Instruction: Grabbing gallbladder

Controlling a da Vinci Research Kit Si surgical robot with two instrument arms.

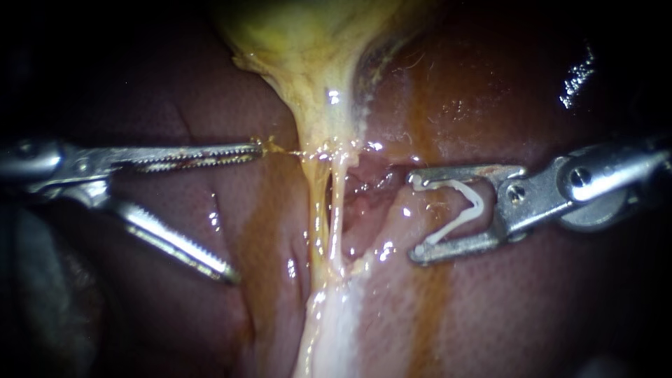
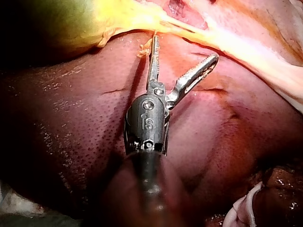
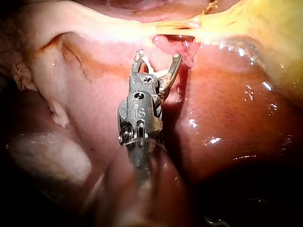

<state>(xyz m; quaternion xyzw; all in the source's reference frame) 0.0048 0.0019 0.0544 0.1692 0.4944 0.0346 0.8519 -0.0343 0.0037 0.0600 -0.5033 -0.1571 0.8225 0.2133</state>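
**Endoscope.** Left instrument (image 1: 246,213), jaws wide. The upper jaw's tip meets the fringe of the gallbladder (image 1: 308,42) where it narrows, and the lower jaw lies clear. The right instrument (image 1: 414,218) carries a white clip (image 1: 465,210) between spread jaws.

**Left wrist.** The gallbladder (image 2: 80,23) lies just ahead of the jaws, with nothing between them.

**Right wrist.** The gallbladder (image 3: 265,28) lies ahead and to one side.

A sound grab probably needs both left jaws advanced astride the tissue before closing.

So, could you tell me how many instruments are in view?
2. The left instrument, from the left, jaws open beside the gallbladder; the right instrument, from the right, jaws holding a white clip.
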